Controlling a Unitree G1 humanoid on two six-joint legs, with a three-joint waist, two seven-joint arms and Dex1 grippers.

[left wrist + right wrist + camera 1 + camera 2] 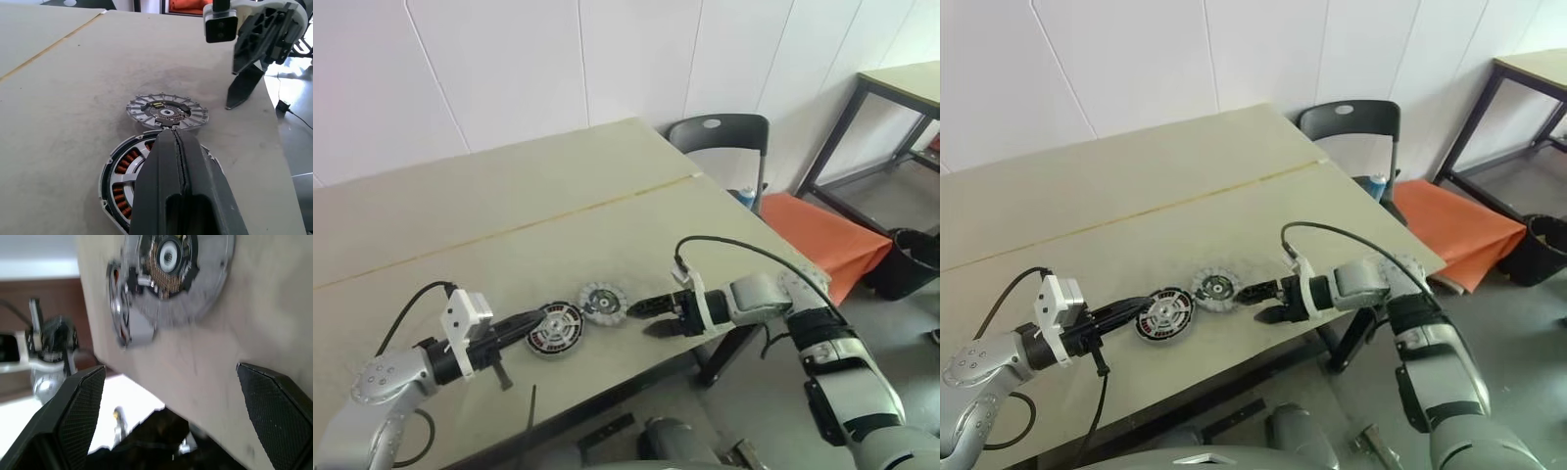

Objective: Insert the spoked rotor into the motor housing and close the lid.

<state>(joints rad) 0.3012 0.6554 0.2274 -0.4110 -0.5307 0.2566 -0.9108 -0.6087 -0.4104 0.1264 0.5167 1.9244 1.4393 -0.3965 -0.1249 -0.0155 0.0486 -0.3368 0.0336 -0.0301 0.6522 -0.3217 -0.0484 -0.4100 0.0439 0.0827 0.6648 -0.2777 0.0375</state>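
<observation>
The motor housing [555,330] lies flat near the table's front edge, with copper windings [124,164] showing between silvery spokes. The spoked rotor seems to sit inside it, its hub in plain view beside my fingers. My left gripper [536,320] is shut and empty, lying over the housing with its tips [173,131] at the housing's far rim. Just to the right lies the lid [603,303], a ribbed silver disc with a small circuit board at its centre [166,111]. My right gripper [648,318] is open beside the lid's right edge, not touching it; the lid [171,269] sits beyond its spread fingers [73,416].
The table's front edge [636,377] runs close below both grippers. A grey chair [720,137] stands at the table's right end, with an orange cushion [822,240], a black bin [913,259] and another table [901,83] further right.
</observation>
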